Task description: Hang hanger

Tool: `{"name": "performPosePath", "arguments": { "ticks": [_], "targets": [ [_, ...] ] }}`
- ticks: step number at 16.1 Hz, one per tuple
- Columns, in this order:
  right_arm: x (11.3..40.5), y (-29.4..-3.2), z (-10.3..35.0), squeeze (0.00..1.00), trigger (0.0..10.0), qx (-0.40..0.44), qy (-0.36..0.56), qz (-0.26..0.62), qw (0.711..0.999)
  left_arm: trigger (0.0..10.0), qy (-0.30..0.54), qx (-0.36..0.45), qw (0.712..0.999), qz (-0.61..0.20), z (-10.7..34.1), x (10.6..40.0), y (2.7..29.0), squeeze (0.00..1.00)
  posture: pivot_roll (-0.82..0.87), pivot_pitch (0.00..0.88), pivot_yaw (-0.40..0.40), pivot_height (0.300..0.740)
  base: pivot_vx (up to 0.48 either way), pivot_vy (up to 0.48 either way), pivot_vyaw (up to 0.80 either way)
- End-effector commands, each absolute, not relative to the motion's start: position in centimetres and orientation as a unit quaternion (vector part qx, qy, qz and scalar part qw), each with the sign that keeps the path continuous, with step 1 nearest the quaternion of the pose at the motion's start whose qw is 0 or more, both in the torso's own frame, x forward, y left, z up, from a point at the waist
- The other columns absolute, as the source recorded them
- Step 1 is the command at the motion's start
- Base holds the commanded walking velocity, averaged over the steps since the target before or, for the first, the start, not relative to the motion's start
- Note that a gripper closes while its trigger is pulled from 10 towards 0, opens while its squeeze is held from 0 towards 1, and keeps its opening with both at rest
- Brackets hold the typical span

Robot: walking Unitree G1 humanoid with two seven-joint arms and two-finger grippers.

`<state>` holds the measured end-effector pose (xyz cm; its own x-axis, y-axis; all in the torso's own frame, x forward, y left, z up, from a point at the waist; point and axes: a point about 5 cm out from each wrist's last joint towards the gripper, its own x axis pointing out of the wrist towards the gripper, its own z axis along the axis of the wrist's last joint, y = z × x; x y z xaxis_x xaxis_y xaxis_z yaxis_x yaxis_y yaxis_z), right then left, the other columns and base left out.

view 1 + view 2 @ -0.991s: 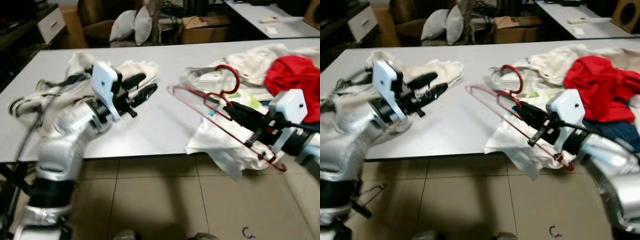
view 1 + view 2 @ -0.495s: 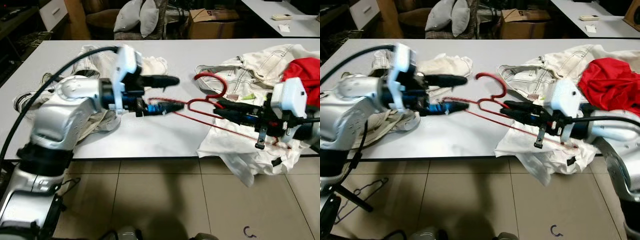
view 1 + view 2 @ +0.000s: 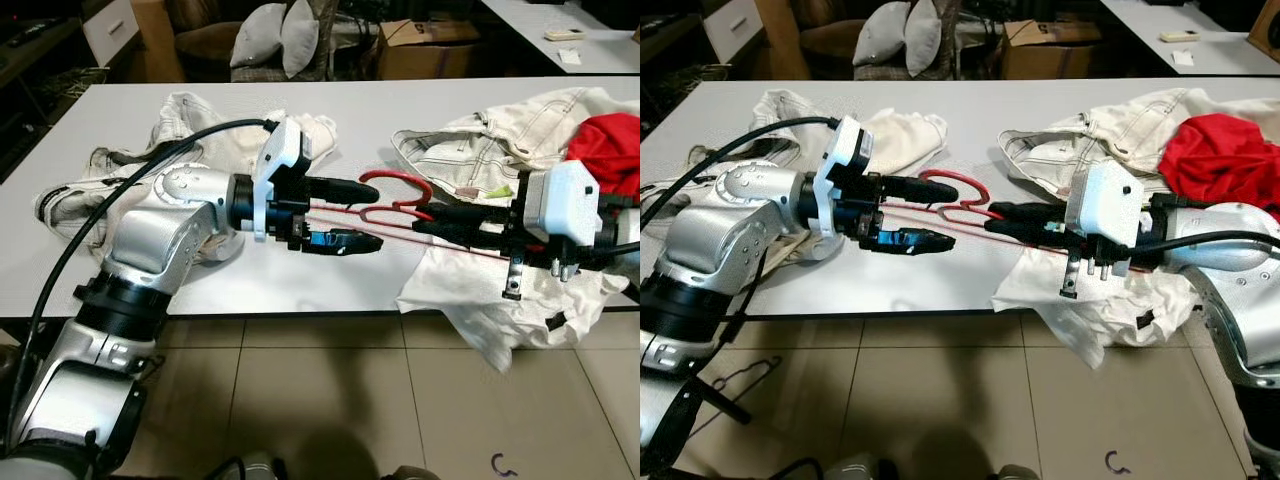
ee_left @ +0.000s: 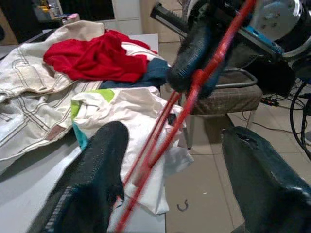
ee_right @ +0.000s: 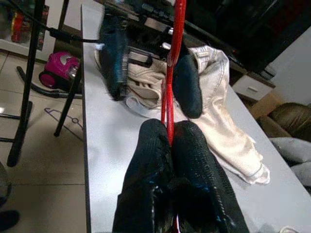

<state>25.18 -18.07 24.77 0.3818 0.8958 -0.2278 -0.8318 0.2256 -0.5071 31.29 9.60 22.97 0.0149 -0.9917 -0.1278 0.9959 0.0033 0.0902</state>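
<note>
A red wire hanger (image 3: 395, 190) is held level over the white table (image 3: 300, 285), its hook pointing to the far side. My right gripper (image 3: 422, 220) is shut on the hanger's wire just below the hook, and the same pinch appears between the black fingers (image 5: 160, 145) in the right wrist view. My left gripper (image 3: 375, 215) is open, one finger on each side of the hanger's left end. In the left wrist view the red wire (image 4: 160, 145) runs between the fingers (image 4: 92, 184) without touching either.
A cream garment (image 3: 190, 130) lies under my left arm. A white jacket (image 3: 480, 150), a red garment (image 3: 600, 140) and a white cloth (image 3: 470, 290) over the table's front edge lie at the right. A wire hanger (image 3: 740, 375) lies on the floor.
My left arm has swung from the cream clothes to the hanger, and its open fingers now straddle the wire. The right gripper kept its hold and brought the hanger level and leftwards.
</note>
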Motion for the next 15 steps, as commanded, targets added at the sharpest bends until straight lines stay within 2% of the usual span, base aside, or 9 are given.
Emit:
{"name": "performPosePath", "arguments": {
  "ticks": [1,15],
  "targets": [
    [25.0,-17.8,25.6,0.0,10.0,-0.298,-0.073,0.557,0.772,0.0,0.011,0.091,0.701,-0.707,23.3,31.4,9.6,0.0,-0.18,0.0,0.071,0.74,0.0,0.0,0.0],
    [25.3,-17.5,26.8,0.0,10.0,-0.275,-0.095,0.568,0.77,0.0,-0.004,0.099,0.715,-0.692,23.3,32.6,10.3,0.0,-0.16,0.0,0.076,0.74,0.0,0.0,0.0]
  ]
}}
